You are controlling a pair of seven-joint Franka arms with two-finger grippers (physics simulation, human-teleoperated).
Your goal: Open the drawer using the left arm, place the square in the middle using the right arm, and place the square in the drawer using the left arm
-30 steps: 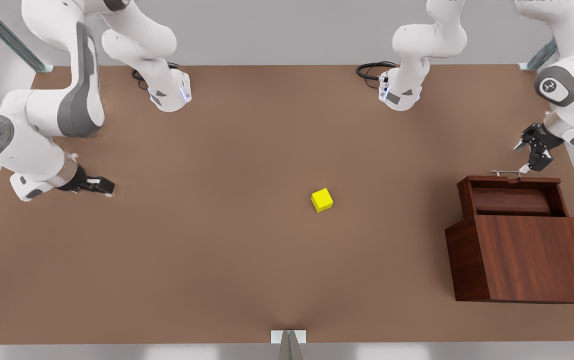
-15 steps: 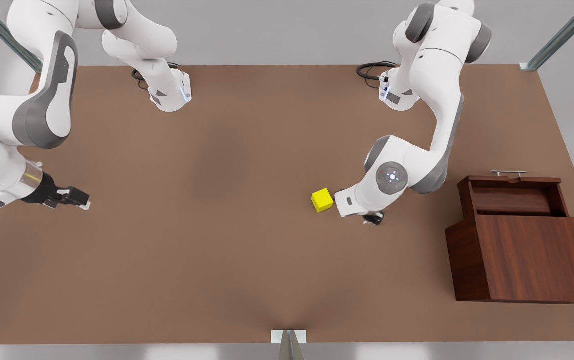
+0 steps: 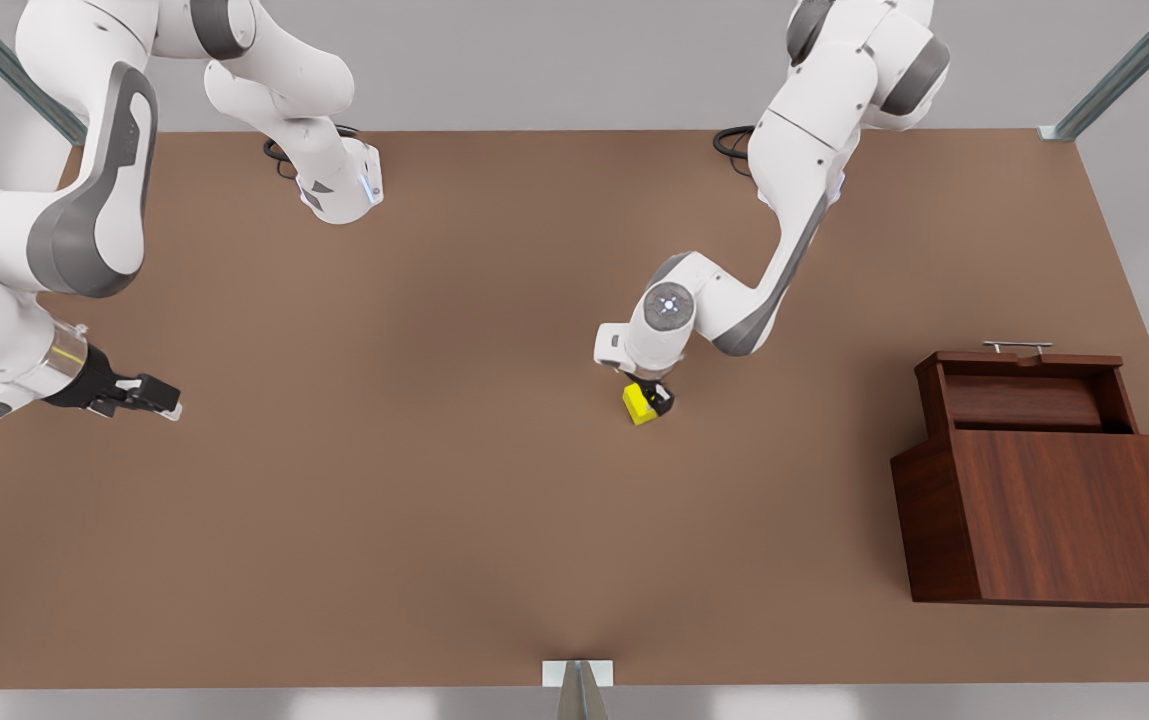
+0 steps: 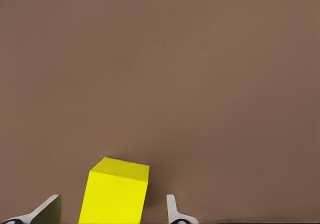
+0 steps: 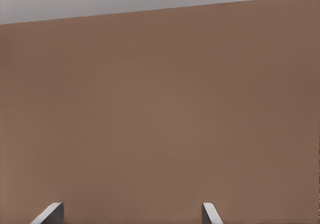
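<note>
Since half a second ago, the arm on the front view's right has swung from beside the square to directly over it; the other arm hasn't changed pose.

Going left to right in the front view:

- Right gripper (image 3: 162, 398) sits low over the table (image 3: 414, 520) at the far left edge, well apart from everything else. That arm is waiting. Its wrist view shows two fingertips (image 5: 50, 213) spread wide with only bare tabletop between them, so it's open and empty.
- Square (image 3: 640, 404) rests on the table roughly mid-width, in the middle area, well apart from the cabinet.
- Left gripper (image 3: 652, 396) is straight above the square, wrist pointing down. Its wrist view has the square (image 4: 116, 194) between the two fingertips (image 4: 171, 210), with a visible gap on each side. Jaws open, bracketing the cube, not clamped on it.
- Drawer (image 3: 1024, 392) is on the right, pulled out of the top of the cabinet (image 3: 1064, 515) toward the far side, interior exposed. Silver bar handle (image 3: 1016, 346) on its far face; nothing touching it.
</note>
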